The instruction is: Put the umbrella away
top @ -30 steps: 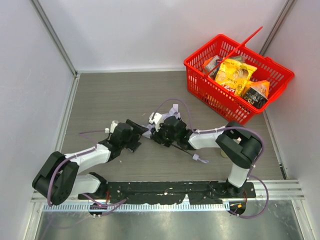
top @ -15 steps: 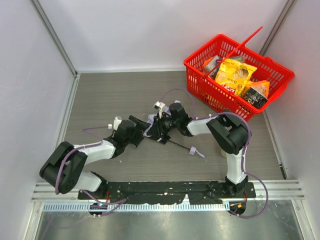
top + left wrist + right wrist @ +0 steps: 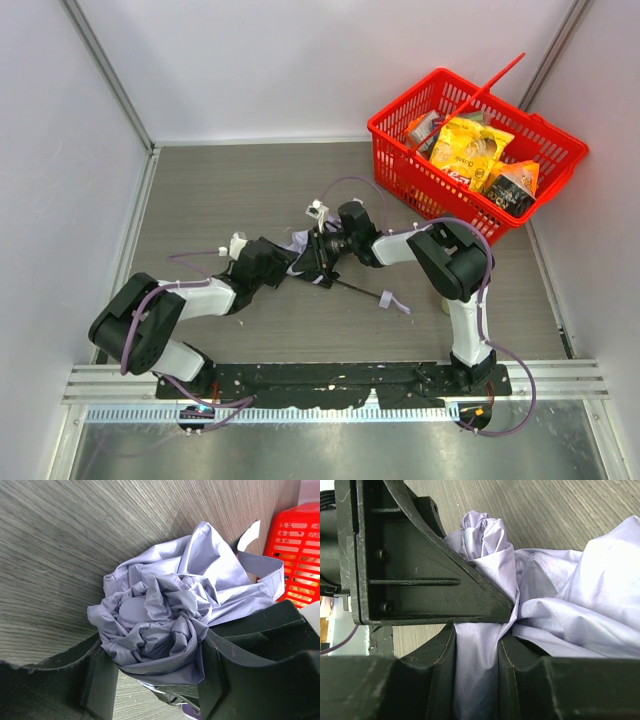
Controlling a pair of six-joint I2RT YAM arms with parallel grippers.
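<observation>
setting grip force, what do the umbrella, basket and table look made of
The umbrella looks like thin synthetic cloth, likely nylon or polyester, with a faint sheen, bunching in fine creases. The basket looks like glossy moulded plastic: even red lattice walls. The table has a matte grey wood-grain top, probably laminate, though real wood is possible.

red basket (image 3: 425, 195) far right, apart from umbrella (image 3: 299, 245)

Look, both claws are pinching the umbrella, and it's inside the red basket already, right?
Not quite. The left claw and right claw do both pinch the umbrella, but it isn't in the basket. It lies on the table, apart from the basket, as the top view shows.
</observation>
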